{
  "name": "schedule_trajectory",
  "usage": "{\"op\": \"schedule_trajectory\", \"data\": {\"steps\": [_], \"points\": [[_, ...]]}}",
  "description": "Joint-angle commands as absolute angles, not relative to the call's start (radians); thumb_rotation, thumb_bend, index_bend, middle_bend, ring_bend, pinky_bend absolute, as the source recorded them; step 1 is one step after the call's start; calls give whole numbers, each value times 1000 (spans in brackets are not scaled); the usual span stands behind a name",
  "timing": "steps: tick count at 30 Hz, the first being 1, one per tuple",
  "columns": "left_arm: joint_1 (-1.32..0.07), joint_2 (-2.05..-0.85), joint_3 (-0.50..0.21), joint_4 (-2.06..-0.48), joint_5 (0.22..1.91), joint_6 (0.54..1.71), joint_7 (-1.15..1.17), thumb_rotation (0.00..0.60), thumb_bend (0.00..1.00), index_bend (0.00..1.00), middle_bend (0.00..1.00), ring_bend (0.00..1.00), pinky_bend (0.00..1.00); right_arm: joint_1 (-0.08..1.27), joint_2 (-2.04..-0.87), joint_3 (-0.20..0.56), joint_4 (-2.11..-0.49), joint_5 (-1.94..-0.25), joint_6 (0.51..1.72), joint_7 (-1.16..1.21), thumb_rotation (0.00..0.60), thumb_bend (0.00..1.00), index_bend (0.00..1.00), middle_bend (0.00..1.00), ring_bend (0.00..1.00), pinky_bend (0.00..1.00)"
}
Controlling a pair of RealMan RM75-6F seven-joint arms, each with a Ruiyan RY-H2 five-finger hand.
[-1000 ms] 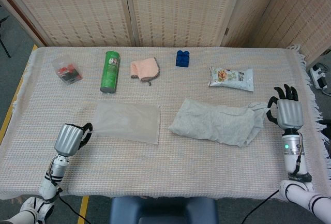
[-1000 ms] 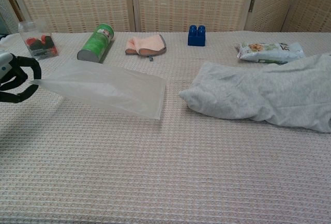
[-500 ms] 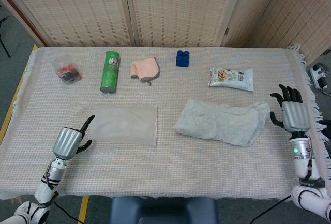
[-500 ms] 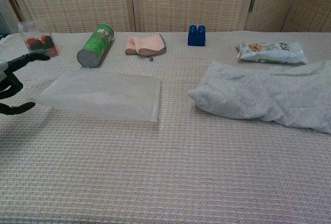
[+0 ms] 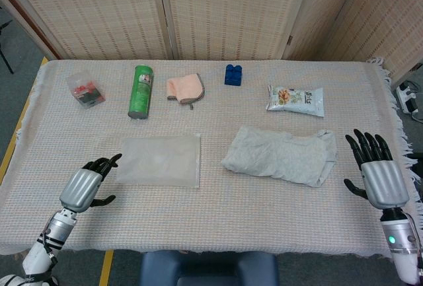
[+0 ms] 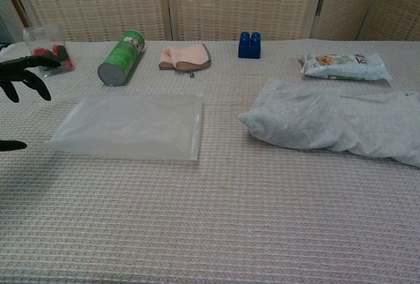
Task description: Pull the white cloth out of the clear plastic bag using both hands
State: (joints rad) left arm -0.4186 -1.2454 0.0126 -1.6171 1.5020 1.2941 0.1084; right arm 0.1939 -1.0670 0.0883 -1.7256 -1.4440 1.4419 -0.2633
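Note:
The clear plastic bag (image 5: 159,160) lies flat on the table left of centre, with nothing inside it; the chest view shows the bag (image 6: 131,125) too. The white cloth (image 5: 281,156) lies crumpled to its right, fully outside the bag, and reaches the right frame edge as the cloth (image 6: 335,122) in the chest view. My left hand (image 5: 85,185) hovers just left of the bag, fingers spread, holding nothing; only its fingertips (image 6: 26,74) show in the chest view. My right hand (image 5: 376,171) is right of the cloth, fingers apart and apart from the cloth.
Along the back of the table stand a small clear box with red contents (image 5: 84,90), a green can (image 5: 140,90) on its side, a peach cloth (image 5: 185,87), a blue block (image 5: 232,74) and a snack packet (image 5: 295,99). The table's right edge (image 5: 400,127) is fringed.
My left hand let go of the bag, which settled flat, and drew back toward me. My right hand released the cloth and pulled back toward the near right edge.

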Motion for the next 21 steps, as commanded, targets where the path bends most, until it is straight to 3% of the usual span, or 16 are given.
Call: {"op": "schedule_trajectory", "data": {"steps": [1, 9, 13, 21], "points": [[-356, -1127, 51, -1736, 1481, 1311, 118, 600, 207, 70, 267, 173, 303, 108, -1096, 30, -1739, -1528, 1560, -338, 600, 138, 0, 0, 0, 0], [-172, -1133, 101, -1648, 1554, 1552, -27, 600, 202, 109, 173, 72, 188, 32, -1122, -47, -1678, -1615, 1616, -252, 600, 134, 0, 0, 0, 0], [-148, -1130, 106, -1617, 1569, 1567, -51, 600, 189, 159, 155, 59, 179, 33, -1102, -52, -1681, -1632, 1606, -193, 600, 130, 0, 0, 0, 0], [-131, -1142, 104, -1604, 1613, 1570, -32, 600, 189, 167, 148, 52, 176, 21, -1079, -48, -1683, -1645, 1616, -131, 600, 126, 0, 0, 0, 0]]}}
